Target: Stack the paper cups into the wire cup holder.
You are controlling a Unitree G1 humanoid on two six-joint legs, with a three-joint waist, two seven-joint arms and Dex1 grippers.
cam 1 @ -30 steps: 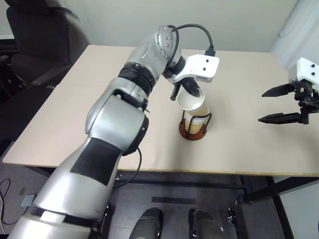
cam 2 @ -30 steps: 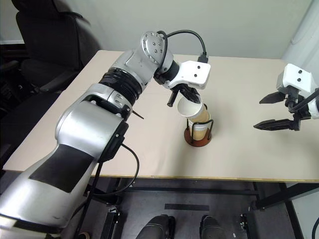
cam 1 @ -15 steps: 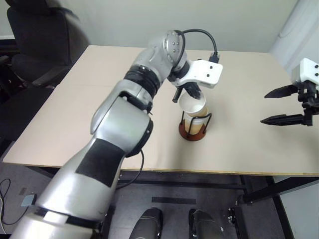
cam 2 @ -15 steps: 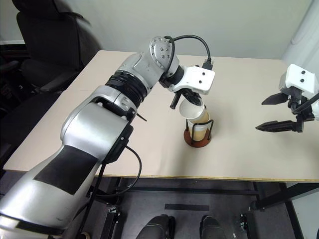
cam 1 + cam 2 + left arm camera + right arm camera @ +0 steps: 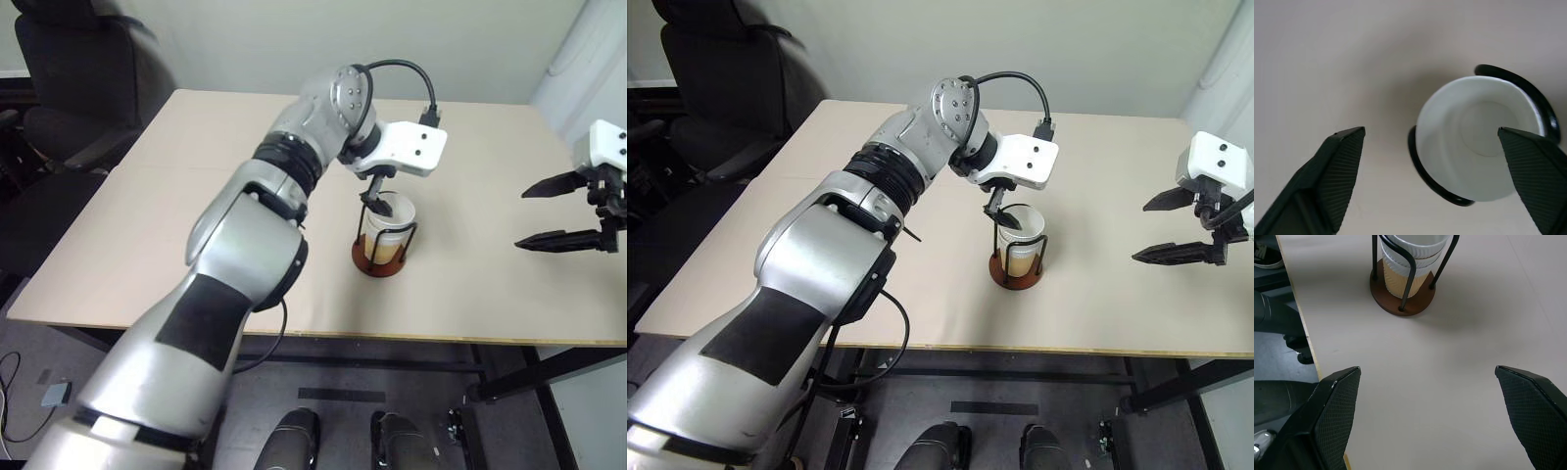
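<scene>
The paper cups (image 5: 390,223) sit nested upright in the wire cup holder (image 5: 376,262) at the middle of the table; the top cup's white inside (image 5: 1479,142) faces up within the black wire ring (image 5: 1528,88). My left gripper (image 5: 376,203) hangs just above the top cup's rim, open, with nothing held. In the left wrist view its fingers (image 5: 1344,161) stand wide apart with the cup between them. My right gripper (image 5: 545,211) is open in the air at the table's right side, well away from the holder; its wrist view shows the stacked cups (image 5: 1410,259) on the reddish-brown base (image 5: 1400,303).
The tan table (image 5: 176,215) is bare around the holder. A black office chair (image 5: 69,69) stands beyond the table's far left corner. The table's front edge (image 5: 343,338) runs close below the holder.
My left gripper has opened and let go of the tilted cup. That cup now sits upright in the holder on the other cups. The right arm has stayed put.
</scene>
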